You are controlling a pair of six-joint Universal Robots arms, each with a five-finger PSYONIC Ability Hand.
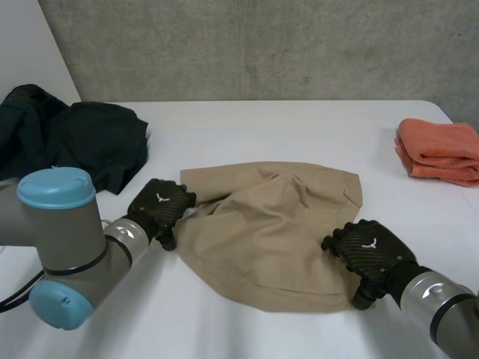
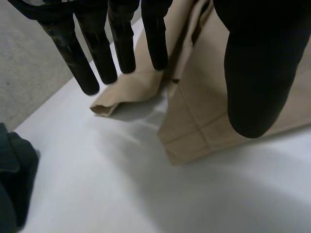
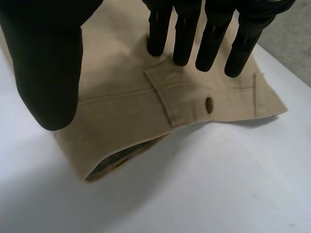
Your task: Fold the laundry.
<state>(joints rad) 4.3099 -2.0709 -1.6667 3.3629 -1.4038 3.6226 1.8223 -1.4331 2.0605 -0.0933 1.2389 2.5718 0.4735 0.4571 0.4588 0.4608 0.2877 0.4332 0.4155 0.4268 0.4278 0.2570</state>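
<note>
A tan garment [image 1: 269, 232] lies crumpled and partly folded in the middle of the white table [image 1: 299, 127]. My left hand [image 1: 161, 208] hovers at its left edge, open. In the left wrist view its straight fingers [image 2: 82, 68] and thumb [image 2: 252, 73] hang above a hemmed corner of the tan garment [image 2: 194, 121] and hold nothing. My right hand [image 1: 367, 250] is at the garment's right edge, open too. In the right wrist view its fingers [image 3: 184, 39] and thumb [image 3: 48, 73] stand spread over the garment's waistband without gripping it.
A heap of dark clothes [image 1: 75, 138] sits at the table's back left, and its edge [image 2: 12, 179] shows beside my left hand. A folded orange cloth [image 1: 441, 149] lies at the back right. Bare table runs along the front.
</note>
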